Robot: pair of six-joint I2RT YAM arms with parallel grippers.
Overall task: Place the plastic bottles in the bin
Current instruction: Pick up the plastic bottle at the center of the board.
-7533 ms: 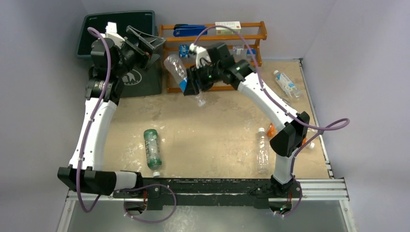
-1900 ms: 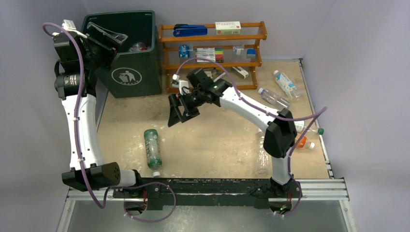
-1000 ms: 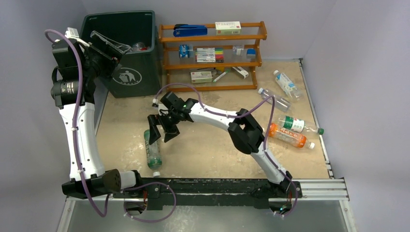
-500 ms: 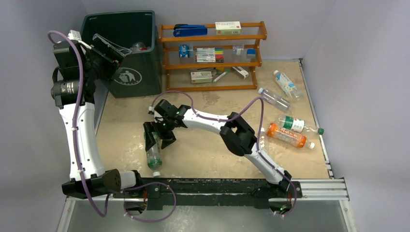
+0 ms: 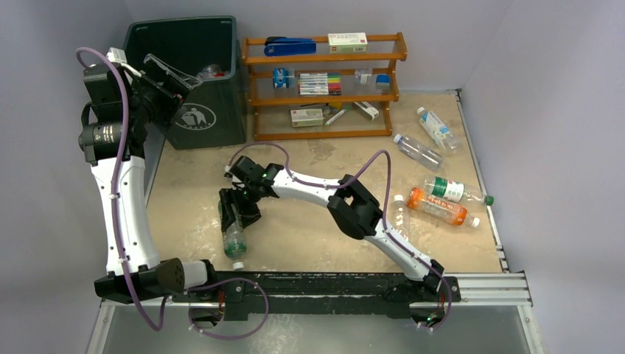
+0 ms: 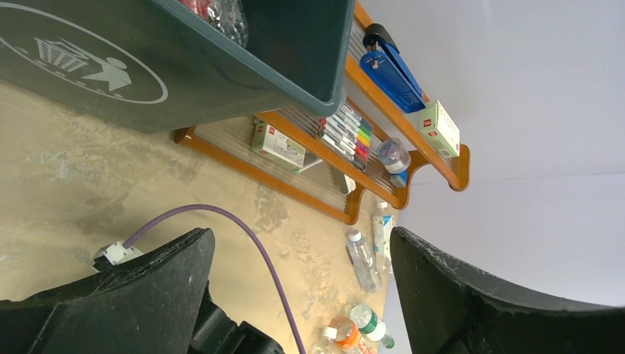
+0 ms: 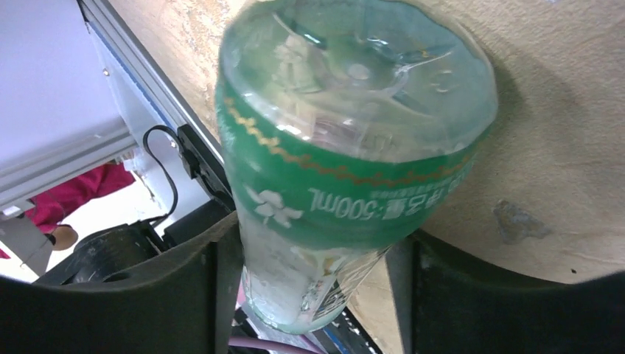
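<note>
Top external: the right end effector [image 5: 234, 212], beside the rack [image 5: 324, 135] two seconds ago, has dropped over the green-label bottle [image 5: 234, 243] lying at 7 o'clock on the tabletop [image 5: 295, 243]. The bin [image 5: 221, 122] stands at 11 o'clock, with the left end effector [image 5: 171, 74] at its rim.

Left wrist: jaws wide, nothing between them.

Right wrist: fingers [image 7: 147, 295] have narrowed onto the bottle's sides, so a lift looks ready.
</note>
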